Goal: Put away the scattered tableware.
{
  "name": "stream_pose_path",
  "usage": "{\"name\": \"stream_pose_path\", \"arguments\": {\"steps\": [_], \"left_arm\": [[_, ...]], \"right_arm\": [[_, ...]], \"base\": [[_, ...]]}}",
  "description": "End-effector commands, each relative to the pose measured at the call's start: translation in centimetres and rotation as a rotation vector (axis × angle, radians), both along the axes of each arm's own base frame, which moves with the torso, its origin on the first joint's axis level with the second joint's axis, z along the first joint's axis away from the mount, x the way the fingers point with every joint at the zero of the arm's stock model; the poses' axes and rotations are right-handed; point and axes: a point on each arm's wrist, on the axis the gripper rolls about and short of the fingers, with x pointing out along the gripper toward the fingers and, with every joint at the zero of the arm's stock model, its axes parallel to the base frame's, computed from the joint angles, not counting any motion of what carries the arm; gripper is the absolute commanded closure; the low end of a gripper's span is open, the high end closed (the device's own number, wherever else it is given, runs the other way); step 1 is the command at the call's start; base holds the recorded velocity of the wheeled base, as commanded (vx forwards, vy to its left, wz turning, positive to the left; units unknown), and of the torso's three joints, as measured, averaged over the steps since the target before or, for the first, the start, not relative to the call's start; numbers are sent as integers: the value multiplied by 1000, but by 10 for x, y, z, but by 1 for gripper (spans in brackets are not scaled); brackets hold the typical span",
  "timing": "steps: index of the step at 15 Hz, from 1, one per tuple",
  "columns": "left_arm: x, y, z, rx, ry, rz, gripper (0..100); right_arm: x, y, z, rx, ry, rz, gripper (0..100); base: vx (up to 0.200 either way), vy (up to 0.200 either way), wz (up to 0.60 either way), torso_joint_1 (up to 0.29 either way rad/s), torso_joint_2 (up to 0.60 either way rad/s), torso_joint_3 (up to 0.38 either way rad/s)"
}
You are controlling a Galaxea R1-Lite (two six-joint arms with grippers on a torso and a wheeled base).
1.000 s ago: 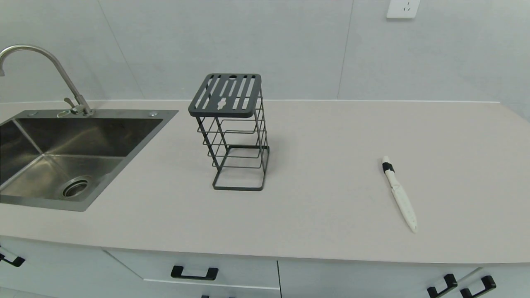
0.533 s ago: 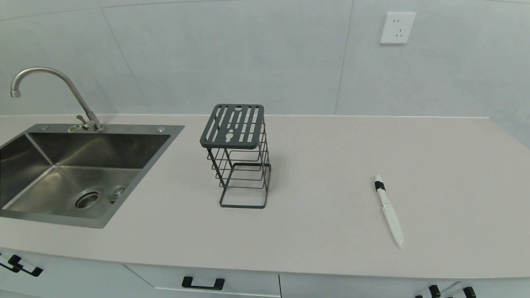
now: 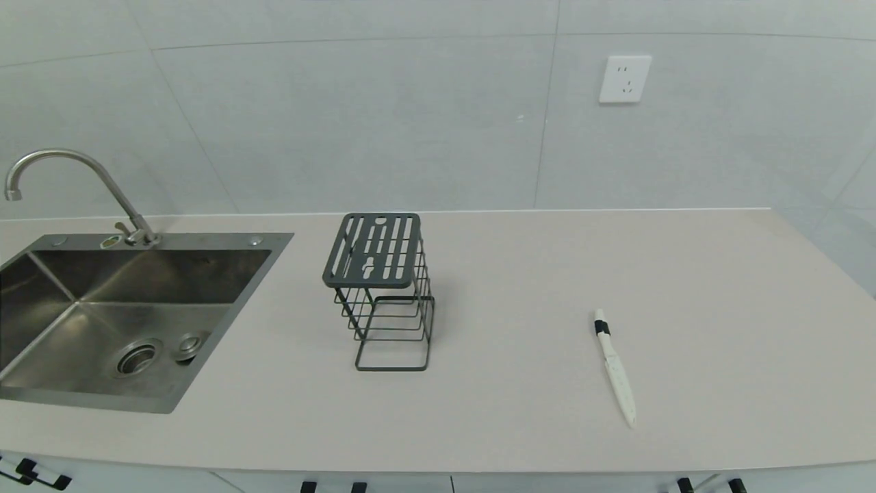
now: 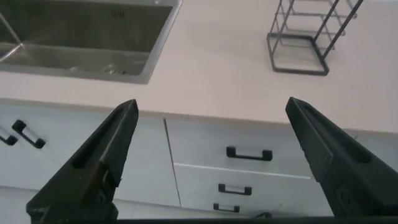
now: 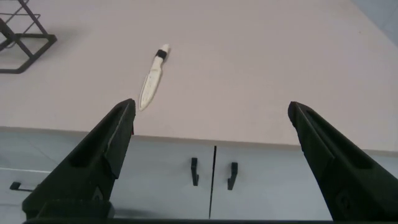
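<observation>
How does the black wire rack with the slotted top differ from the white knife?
The black wire rack stands upright; the white knife lies flat. The rack is an open dark frame; the knife is slim, pale and solid. Both rest on the beige countertop, apart.

In the head view the sink (image 3: 171,239) runs off the left edge, and the drawer handles (image 3: 308,487) are cut short by the bottom edge. The knife (image 3: 614,366) is too small to tell whether its pale blade is bare or sheathed. The left wrist view cuts off the rack (image 4: 298,37) above its base frame, and the right wrist view shows one corner of it. The left fingers (image 4: 93,168) and right fingers (image 5: 93,165) run off the edges of their own views.
</observation>
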Motion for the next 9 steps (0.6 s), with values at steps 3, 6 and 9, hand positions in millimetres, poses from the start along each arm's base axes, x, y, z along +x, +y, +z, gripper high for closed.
{"name": "stream_pose_path", "arguments": {"steps": [3,6,9], "left_arm": [[0,0,0,-1,0,2,0],[0,0,0,-2,0,2,0],[0,0,0,-2,0,4,0]], "right_arm": [[0,0,0,0,1,0,0],[0,0,0,0,1,0,0],[0,0,0,0,1,0,0]], "base": [[0,0,0,17,-15,-15],[0,0,0,0,0,0],[200,0,0,4,-1,2]]}}
